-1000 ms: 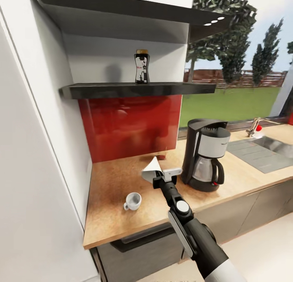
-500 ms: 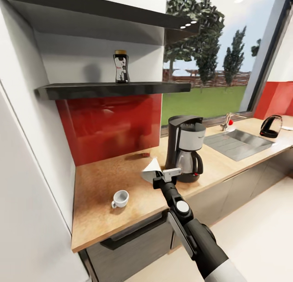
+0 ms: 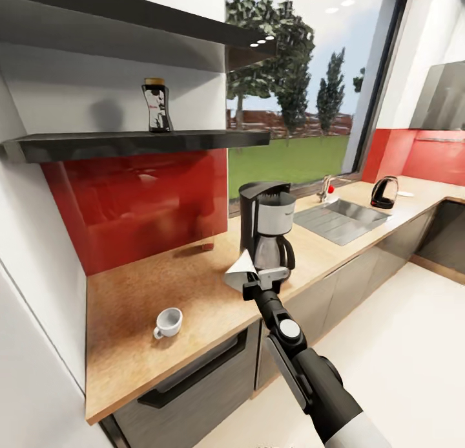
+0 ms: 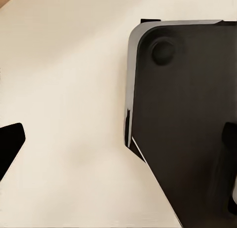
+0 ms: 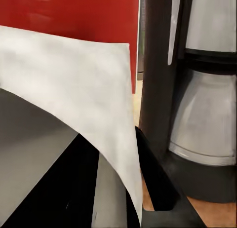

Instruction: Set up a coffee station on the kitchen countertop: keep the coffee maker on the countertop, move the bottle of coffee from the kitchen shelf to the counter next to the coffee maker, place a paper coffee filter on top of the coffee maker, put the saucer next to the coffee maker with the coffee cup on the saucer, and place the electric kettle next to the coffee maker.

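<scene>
My right gripper (image 3: 257, 278) is shut on a white paper coffee filter (image 3: 243, 264), held above the counter's front edge just left of the coffee maker (image 3: 266, 231). In the right wrist view the filter (image 5: 74, 85) stands between the fingers, with the coffee maker (image 5: 197, 104) close behind it. On the wooden counter to the left a white coffee cup (image 3: 169, 321) sits upright. The dark coffee bottle (image 3: 155, 105) stands on the black shelf (image 3: 142, 141). Far right on the counter is the black electric kettle (image 3: 385, 192). My left gripper (image 4: 121, 141) hangs open over pale floor.
A sink (image 3: 336, 216) with a faucet (image 3: 326, 188) lies between the coffee maker and the kettle. Behind the counter (image 3: 129, 344) is a red backsplash (image 3: 129, 202), and a white wall closes its left end. In the left wrist view, my dark base (image 4: 187, 114) is over the floor.
The camera has swung right: shelf, cup and coffee maker slid left in the picture and more of the right counter came into view. The right arm kept the filter in the same hold.
</scene>
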`<state>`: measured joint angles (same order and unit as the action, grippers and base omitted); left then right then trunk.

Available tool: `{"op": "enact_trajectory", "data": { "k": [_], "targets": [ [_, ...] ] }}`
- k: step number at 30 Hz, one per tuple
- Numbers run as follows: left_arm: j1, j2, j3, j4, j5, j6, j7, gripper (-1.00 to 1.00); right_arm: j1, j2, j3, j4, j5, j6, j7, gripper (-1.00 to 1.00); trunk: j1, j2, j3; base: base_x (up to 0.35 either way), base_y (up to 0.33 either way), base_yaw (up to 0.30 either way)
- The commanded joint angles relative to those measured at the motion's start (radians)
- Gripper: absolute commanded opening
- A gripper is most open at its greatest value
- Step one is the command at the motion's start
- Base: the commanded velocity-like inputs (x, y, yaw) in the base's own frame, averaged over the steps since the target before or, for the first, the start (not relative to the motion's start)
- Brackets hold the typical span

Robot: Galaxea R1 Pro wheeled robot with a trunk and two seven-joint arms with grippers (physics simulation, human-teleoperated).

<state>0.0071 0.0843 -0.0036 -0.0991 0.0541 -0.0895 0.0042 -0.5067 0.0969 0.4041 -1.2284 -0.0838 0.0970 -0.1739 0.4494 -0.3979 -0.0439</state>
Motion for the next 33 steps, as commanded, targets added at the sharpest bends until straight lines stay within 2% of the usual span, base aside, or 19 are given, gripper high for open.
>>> {"op": "enact_trajectory", "data": {
  "k": [1, 5, 23, 33],
  "targets": [
    [0.001, 0.0, -0.001, -0.002, 0.006, -0.001, 0.0, 1.0, -0.001, 0.0, 0.003, -0.001, -0.013, 0.003, -0.004, -1.0, 0.001, -0.002, -0.002, 0.0, 0.013, -0.298],
    [0.001, 0.0, -0.001, -0.002, 0.006, -0.002, 0.0, 1.0, 0.007, 0.0, 0.002, 0.0, -0.013, 0.003, -0.004, -1.0, 0.001, -0.002, -0.002, 0.0, 0.003, -0.134],
    [0.001, 0.0, -0.001, -0.002, 0.006, -0.002, 0.0, 1.0, 0.011, 0.0, 0.003, 0.0, -0.013, 0.003, -0.004, -1.0, 0.001, -0.002, -0.002, -0.001, 0.0, -0.003],
    [0.001, 0.0, -0.001, -0.002, 0.006, -0.003, 0.001, 1.0, 0.011, 0.0, 0.002, -0.002, -0.013, 0.003, -0.004, -1.0, 0.001, -0.002, -0.002, -0.156, 0.0, -0.105]
  ]
}}
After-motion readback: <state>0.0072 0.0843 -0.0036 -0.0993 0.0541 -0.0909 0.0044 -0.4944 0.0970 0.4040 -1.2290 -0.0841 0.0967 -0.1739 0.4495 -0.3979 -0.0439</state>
